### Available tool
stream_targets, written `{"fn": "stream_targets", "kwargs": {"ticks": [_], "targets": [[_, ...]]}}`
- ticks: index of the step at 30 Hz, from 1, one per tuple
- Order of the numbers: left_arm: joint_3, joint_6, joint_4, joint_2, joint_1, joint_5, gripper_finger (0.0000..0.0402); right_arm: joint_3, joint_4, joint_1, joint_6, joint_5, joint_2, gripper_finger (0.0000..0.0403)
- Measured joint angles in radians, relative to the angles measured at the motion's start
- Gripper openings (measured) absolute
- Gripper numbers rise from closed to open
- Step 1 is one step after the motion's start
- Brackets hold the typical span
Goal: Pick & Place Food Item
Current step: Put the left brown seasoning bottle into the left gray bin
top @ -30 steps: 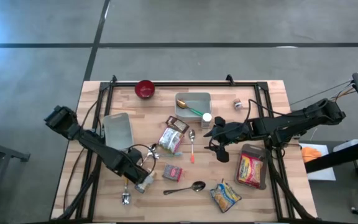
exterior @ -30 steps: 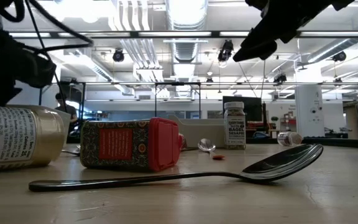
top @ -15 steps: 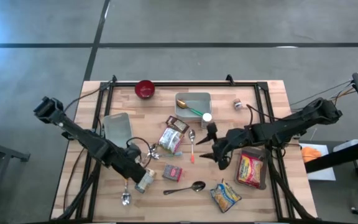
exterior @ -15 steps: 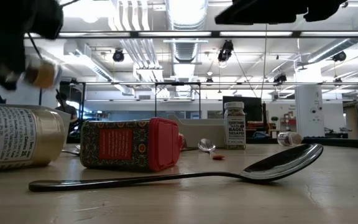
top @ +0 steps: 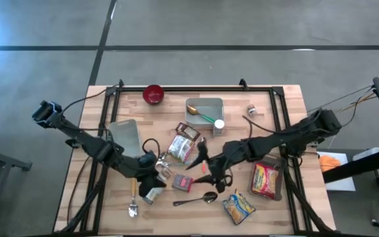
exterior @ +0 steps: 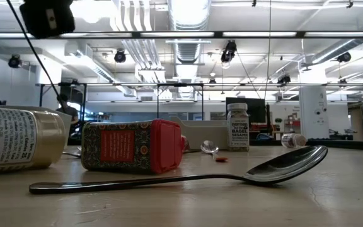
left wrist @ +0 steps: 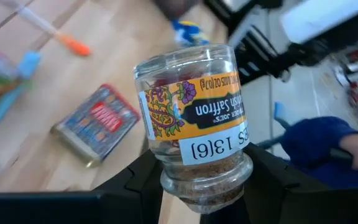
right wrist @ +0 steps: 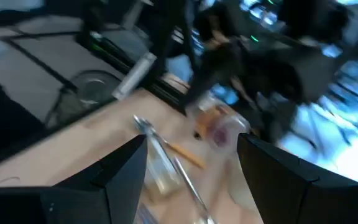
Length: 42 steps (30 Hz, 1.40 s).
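Note:
A small glass saffron jar (left wrist: 194, 118) with an orange label hangs above the table's near left part, and my left gripper (top: 155, 172) is shut on it. My right gripper (top: 206, 171) hovers open over the table's middle, above the red spice tin (top: 183, 182) and a steel spoon (top: 199, 197). In the right wrist view its fingers (right wrist: 110, 180) stand wide apart with nothing between them. A bigger jar (top: 152, 193) lies on its side on the table under my left gripper. My left gripper pinches the saffron jar between its two fingers (left wrist: 143, 182) at the jar's lower end (left wrist: 207, 186), the end nearest the wrist. The jar sticks out forward past the fingertips, label upside down, lifted clear of the table.
Around the middle lie a snack bag (top: 181, 148), an orange-handled spoon (top: 203, 157) and a noodle packet (top: 239, 205). At the far side are a red bowl (top: 153, 94) and a metal tray (top: 204, 110). A packet (top: 265, 178) lies at the right.
My left gripper has risen with the saffron jar, out of the low view's top, and tipped from pointing down to slanting forward. My right gripper has travelled toward the table's left and near edge, over the middle, rolling as it went.

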Motion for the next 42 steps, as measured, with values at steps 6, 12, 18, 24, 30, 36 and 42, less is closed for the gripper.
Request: {"fn": "stream_targets", "kwargs": {"ticks": [6, 12, 18, 24, 30, 36, 42], "targets": [[0.000, 0.084, 0.035, 0.000, -0.004, 0.081, 0.0162, 0.162, -0.103, 0.007, -0.029, -0.028, 0.120, 0.0248], [-0.001, 0.158, 0.057, 0.000, -0.004, 0.114, 0.0162, 0.301, -0.194, 0.019, -0.072, -0.026, 0.214, 0.0248], [-0.002, 0.189, 0.057, 0.000, -0.005, 0.125, 0.0162, 0.377, -0.232, 0.017, -0.092, -0.022, 0.250, 0.0248], [-0.002, 0.233, 0.088, 0.002, -0.005, 0.128, 0.0162, 0.379, -0.225, 0.017, -0.108, -0.022, 0.243, 0.0248], [0.001, 0.269, 0.114, 0.002, 0.006, 0.135, 0.0162, 0.380, -0.199, 0.017, -0.118, 0.004, 0.247, 0.0248], [0.001, 0.320, 0.160, 0.002, 0.024, 0.145, 0.0162, 0.380, -0.176, 0.017, -0.132, 0.009, 0.245, 0.0248], [0.001, 0.328, 0.163, 0.002, 0.025, 0.161, 0.0162, 0.380, -0.176, 0.017, -0.133, 0.009, 0.241, 0.0248]]}}
